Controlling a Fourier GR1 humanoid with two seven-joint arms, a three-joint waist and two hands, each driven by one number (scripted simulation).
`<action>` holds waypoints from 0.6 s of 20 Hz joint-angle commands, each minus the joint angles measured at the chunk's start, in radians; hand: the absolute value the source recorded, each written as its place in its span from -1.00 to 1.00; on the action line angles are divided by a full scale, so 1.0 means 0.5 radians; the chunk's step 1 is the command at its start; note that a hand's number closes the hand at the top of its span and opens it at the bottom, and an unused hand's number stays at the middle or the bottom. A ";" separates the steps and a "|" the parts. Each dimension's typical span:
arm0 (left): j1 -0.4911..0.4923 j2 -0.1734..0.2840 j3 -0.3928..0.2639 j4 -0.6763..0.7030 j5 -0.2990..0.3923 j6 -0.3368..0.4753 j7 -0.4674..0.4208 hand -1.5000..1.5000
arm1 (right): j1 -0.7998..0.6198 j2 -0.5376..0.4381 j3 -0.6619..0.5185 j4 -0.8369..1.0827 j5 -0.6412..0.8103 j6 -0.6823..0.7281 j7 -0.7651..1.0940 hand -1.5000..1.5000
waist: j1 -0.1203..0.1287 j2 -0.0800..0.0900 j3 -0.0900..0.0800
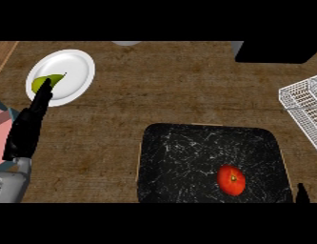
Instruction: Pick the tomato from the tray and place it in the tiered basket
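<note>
Where tray [182, 143] ends, tomato [232, 180], basket [315, 114] rightward

Tomato [232, 180] lies on tray [182, 147]

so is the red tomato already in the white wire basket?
No, the red tomato lies on the black speckled tray, apart from the white wire basket.

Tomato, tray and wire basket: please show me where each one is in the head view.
tomato [232, 180], head view, middle of its red skin.
tray [182, 157], head view, bare black surface.
wire basket [315, 107], head view, white wire wall.
</note>
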 commanded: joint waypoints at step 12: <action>0.061 0.006 0.043 0.014 0.008 -0.038 -0.065 0.00 | -0.171 0.000 -0.011 0.265 -0.138 -0.055 0.469 -1.00 | -0.019 -0.011 0.003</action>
